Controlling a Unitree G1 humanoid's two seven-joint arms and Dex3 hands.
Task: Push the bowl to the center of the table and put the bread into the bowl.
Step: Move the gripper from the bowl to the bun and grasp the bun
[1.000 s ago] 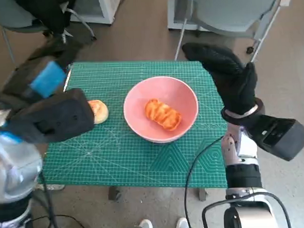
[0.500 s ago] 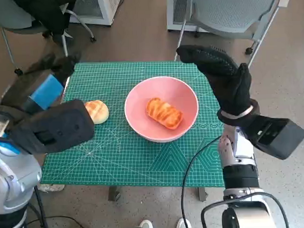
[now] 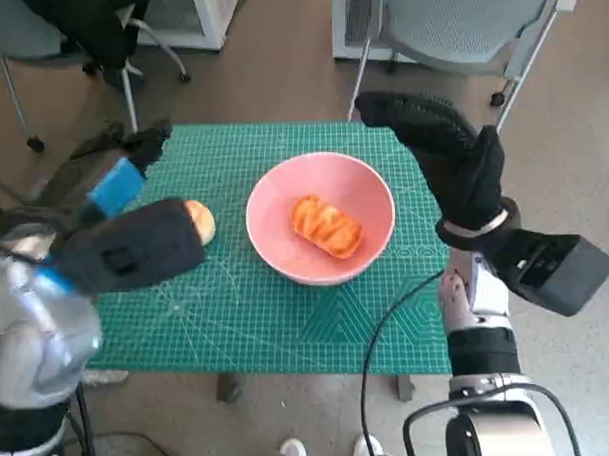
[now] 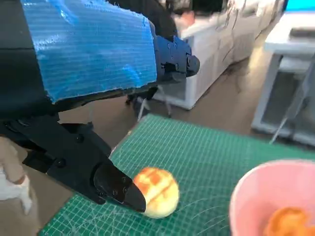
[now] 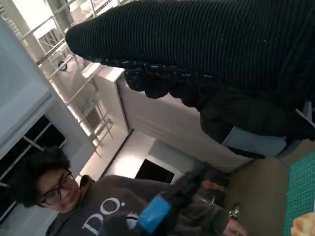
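Only "DO." on a person's sweatshirt (image 5: pixel 101 220).

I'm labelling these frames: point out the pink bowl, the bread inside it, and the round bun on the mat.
pink bowl (image 3: pixel 368 191): head view, bare inner wall.
bread (image 3: pixel 326 227): head view, middle of its crust.
round bun (image 4: pixel 156 191): left wrist view, top of its crust.

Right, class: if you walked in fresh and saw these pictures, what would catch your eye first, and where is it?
The pink bowl near the middle of the green mat stands out first, with an orange-brown pastry lying inside it. A round bun sits on the mat beside the bowl, next to the left robot hand with its blue tape. The gloved right robot hand is raised at the bowl's other side, holding nothing.
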